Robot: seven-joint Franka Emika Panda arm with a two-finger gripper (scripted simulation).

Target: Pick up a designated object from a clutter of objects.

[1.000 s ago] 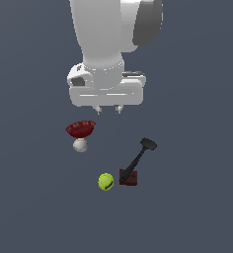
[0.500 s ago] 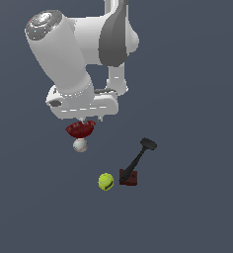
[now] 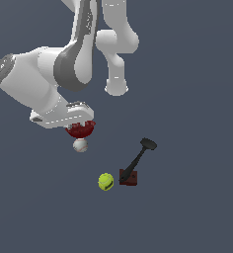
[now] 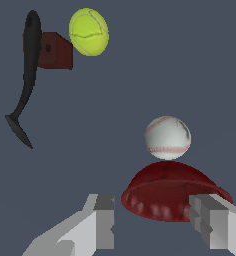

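The hand [image 4: 152, 225] is seen in the wrist view with its two fingers spread wide, the left one clear of the red bowl [image 4: 172, 196] and the right one over its right part; no contact with the bowl can be confirmed, and nothing is held. The bowl appears to lie tipped on its side on the surface [image 3: 187, 207], its open hollow facing the hand. In the exterior view the bowl [image 3: 80, 129] is mostly visible, with only its upper rim overlapped by the hand body. The white baseball [image 3: 80, 145] is found just beside the bowl at the 6 o'clock position in that view; whether the two touch cannot be told. The remaining clutter lies well apart toward 4 o'clock: the tennis ball [image 3: 105, 181], the dark brown block [image 3: 129, 177] and the black long-handled tool [image 3: 139, 158], whose handle end rests at the block. The step in hand is judged to be still travel, leftward in the exterior view. Crowding by the baseball is judged the main risk; it could be nudged during closure.
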